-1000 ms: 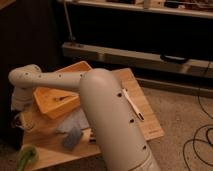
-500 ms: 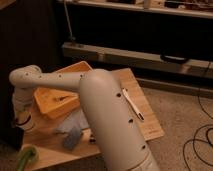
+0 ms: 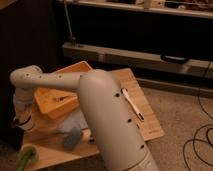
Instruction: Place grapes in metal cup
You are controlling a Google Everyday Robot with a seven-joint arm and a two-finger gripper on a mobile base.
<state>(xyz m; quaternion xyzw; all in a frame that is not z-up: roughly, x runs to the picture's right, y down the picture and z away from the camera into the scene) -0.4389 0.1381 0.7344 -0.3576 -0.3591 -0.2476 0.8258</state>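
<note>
My arm (image 3: pixel 107 115) fills the middle of the camera view and bends back to the left. My gripper (image 3: pixel 22 123) hangs at the left edge of the wooden table (image 3: pixel 147 122), beside a yellow-orange box (image 3: pixel 56 97). The grapes and the metal cup are out of view, or hidden behind the arm.
On the table lie a pale crumpled thing (image 3: pixel 70 121), a grey-blue block (image 3: pixel 73 140), a green object (image 3: pixel 27 157) at the front left corner and a white strip (image 3: pixel 132 105) on the right. A dark low shelf (image 3: pixel 140 55) runs behind. Cables (image 3: pixel 200 145) lie on the floor at right.
</note>
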